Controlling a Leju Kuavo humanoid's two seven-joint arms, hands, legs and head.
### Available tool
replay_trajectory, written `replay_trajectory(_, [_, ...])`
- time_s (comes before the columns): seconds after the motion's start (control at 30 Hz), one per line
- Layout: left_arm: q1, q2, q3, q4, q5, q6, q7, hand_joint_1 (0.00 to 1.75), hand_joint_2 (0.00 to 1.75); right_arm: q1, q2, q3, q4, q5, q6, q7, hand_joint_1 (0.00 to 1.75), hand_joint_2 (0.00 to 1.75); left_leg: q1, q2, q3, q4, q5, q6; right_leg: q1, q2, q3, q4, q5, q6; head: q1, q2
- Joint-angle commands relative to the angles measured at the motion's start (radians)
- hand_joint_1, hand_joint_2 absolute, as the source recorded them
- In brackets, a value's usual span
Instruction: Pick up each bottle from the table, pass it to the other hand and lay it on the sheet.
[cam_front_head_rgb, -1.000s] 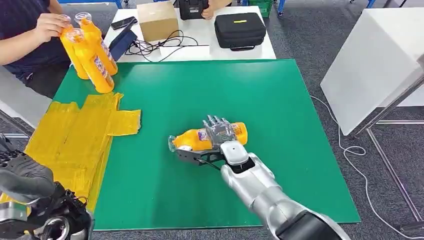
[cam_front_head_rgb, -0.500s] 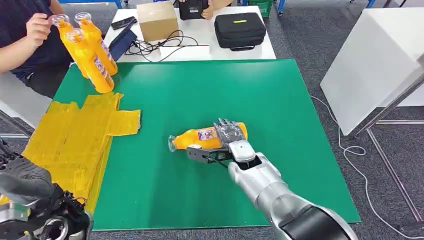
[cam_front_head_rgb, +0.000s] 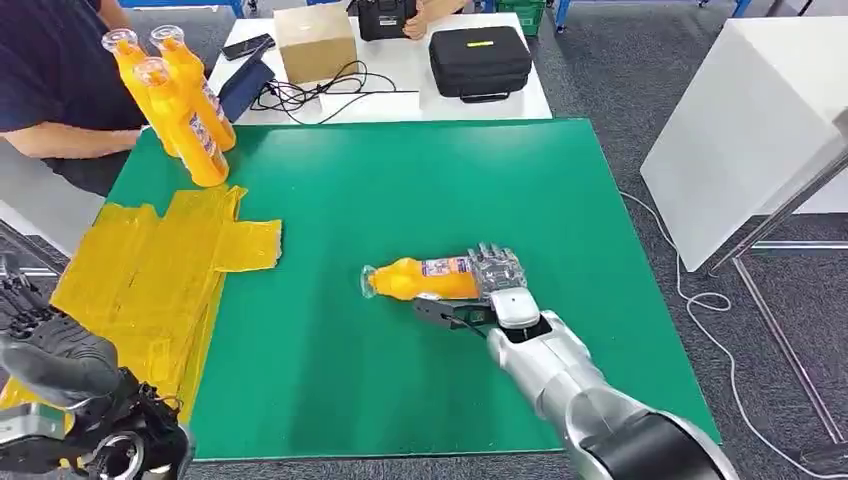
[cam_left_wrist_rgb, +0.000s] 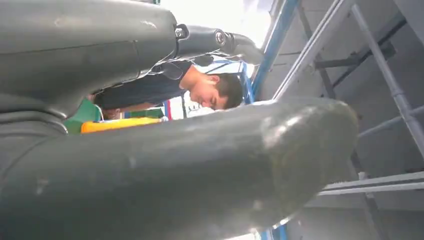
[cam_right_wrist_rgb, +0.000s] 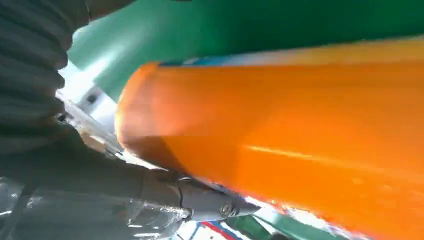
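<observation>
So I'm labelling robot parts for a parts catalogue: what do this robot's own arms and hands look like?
The right arm is rounded, glossy silver segments with a dark band near the picture's edge. The right hand has a silver-grey back, translucent grey fingers and black linkage at the thumb side. The left hand is dark grey with a smooth rounded cover; black cables sit below it.

- Right hand (cam_front_head_rgb: 487, 285) gripping an orange bottle (cam_front_head_rgb: 425, 279) lying on its side over the green mat (cam_front_head_rgb: 400, 180);
- Three upright bottles (cam_front_head_rgb: 175, 100) at the mat's far-left corner; yellow sheet (cam_front_head_rgb: 150, 280) beside the mat's left edge;
- Left hand (cam_front_head_rgb: 55, 355) low beside the sheet.
</observation>
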Motion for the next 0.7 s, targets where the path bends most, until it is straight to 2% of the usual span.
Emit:
replay_trajectory(0.03, [-0.083,0.083,-0.108,0.151,0.032,0.003,0.001,0.00,0.00,0.070,-0.088,-0.078,0.092,-0.024,0.042,-0.003,1.75,1.75,0.001,-0.007,0.007,-0.004,0.001,-0.002,0.001,-0.009,0.010,-0.004,-0.001,0.002,0.000,0.000])
replay_trajectory(0.2, [-0.088,0.087,-0.116,0.158,0.038,-0.001,0.001,0.00,0.00,0.070,-0.090,-0.087,0.089,-0.029,0.045,-0.002,1.75,1.75,0.000,-0.004,0.011,-0.002,-0.001,0.000,0.000,-0.006,0.014,-0.003,-0.001,0.001,0.000,0.000])
replay_trajectory(0.37, [-0.140,0.095,-0.152,0.227,0.055,-0.015,0.001,0.00,0.00,0.095,-0.111,-0.137,0.075,-0.049,0.007,-0.022,1.75,1.75,0.001,-0.009,0.015,-0.003,-0.001,-0.001,0.001,-0.011,0.018,-0.005,-0.002,0.002,0.000,0.000])
replay_trajectory(0.5, [-0.153,0.095,-0.153,0.259,0.057,-0.026,0.001,0.00,0.00,0.100,-0.116,-0.146,0.072,-0.049,-0.003,-0.031,1.75,1.75,0.000,-0.006,0.018,-0.003,-0.001,0.000,0.001,-0.008,0.020,-0.004,-0.002,0.001,0.000,0.000])
replay_trajectory(0.57, [-0.179,0.114,-0.164,0.341,0.096,-0.136,0.079,0.00,0.00,0.114,-0.119,-0.206,0.042,-0.099,-0.063,-0.077,1.75,1.75,0.000,-0.008,0.018,-0.004,0.000,-0.001,0.001,-0.010,0.021,-0.006,-0.001,0.002,0.000,0.000])
replay_trajectory(0.6, [-0.188,0.113,-0.155,0.369,0.115,-0.192,0.129,0.00,1.75,0.114,-0.118,-0.238,0.027,-0.119,-0.095,-0.104,1.75,1.75,0.000,-0.007,0.019,-0.004,0.000,-0.001,0.001,-0.009,0.022,-0.005,-0.001,0.002,0.000,0.000])
replay_trajectory(0.7, [-0.214,0.116,-0.105,0.474,0.313,-0.441,0.223,0.00,1.75,0.137,-0.089,-0.409,-0.163,-0.315,-0.152,-0.336,1.75,1.75,0.000,-0.007,0.018,-0.002,0.000,-0.001,0.000,-0.008,0.021,-0.004,-0.001,0.001,0.000,0.000])
